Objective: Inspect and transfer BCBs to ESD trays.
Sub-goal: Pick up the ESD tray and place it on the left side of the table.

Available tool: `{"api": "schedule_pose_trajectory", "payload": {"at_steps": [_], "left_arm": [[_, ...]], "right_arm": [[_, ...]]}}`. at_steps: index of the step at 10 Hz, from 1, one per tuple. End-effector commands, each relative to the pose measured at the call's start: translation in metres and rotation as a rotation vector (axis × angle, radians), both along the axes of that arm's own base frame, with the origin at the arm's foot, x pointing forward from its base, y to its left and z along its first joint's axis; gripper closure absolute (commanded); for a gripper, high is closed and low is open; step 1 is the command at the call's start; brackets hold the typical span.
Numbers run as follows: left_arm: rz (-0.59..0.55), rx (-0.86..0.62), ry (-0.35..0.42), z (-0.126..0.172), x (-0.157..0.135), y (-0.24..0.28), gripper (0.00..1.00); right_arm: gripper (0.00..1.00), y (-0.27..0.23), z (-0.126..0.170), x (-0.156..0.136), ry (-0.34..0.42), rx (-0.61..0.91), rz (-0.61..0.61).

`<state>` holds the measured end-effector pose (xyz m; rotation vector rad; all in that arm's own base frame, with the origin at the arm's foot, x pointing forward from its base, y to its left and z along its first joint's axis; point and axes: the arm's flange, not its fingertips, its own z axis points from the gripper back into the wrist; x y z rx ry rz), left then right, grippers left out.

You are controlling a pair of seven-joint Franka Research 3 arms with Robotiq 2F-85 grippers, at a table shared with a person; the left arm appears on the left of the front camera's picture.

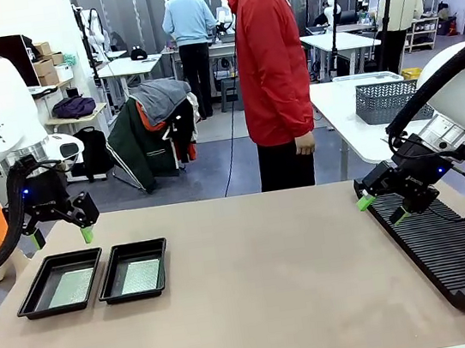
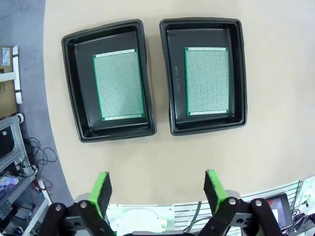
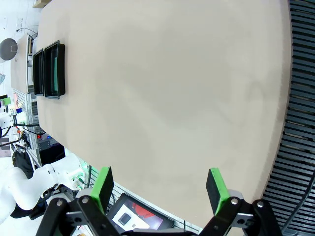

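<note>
Boards lie one to a tray at the robot's left end of the table (image 1: pixel 257 283): the left BCB (image 2: pixel 119 84) rests flat in the left ESD tray (image 2: pixel 74 83), and the right BCB (image 2: pixel 207 81) rests flat in the right ESD tray (image 2: pixel 236 73). The two trays sit just beside each other, rims nearly touching; whether they actually touch cannot be told. In the front view the boards read only as pale grey-green patches, their grid too fine to make out.

The left claw (image 1: pixel 61 236) hangs above the trays with its green pads spread wide and nothing between them; one pad is half hidden behind the black finger body in the front view. The right claw (image 1: pixel 382 209) hovers over the far end of the black slotted rack (image 1: pixel 451 251), jaws likewise wide apart and empty. The rack's far right part is cut off by the frame edge, and its slots look empty as far as they can be seen.

A person in a red jacket (image 1: pixel 271 65) stands at the far side, one hand (image 1: pixel 303 145) hanging down; the other hand is hidden. A grey mesh basket (image 1: pixel 387 100) sits on a farther white table.
</note>
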<state>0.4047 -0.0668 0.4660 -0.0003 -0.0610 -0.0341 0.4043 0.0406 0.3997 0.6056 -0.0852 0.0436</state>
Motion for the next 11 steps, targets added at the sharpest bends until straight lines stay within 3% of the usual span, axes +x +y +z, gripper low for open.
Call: {"api": "schedule_pose_trajectory", "payload": {"at_steps": [1, 11], "left_arm": [[-0.001, -0.001, -0.003, -0.0008, 0.001, 0.0007, 0.0], [-0.001, -0.001, -0.003, -0.0008, 0.001, 0.0007, 0.0]], "right_arm": [[0.0, 0.0022, 0.0011, 0.0003, 0.012, -0.012, -0.016], [0.0, 0.0022, 0.0011, 0.0003, 0.012, -0.012, -0.016]]}}
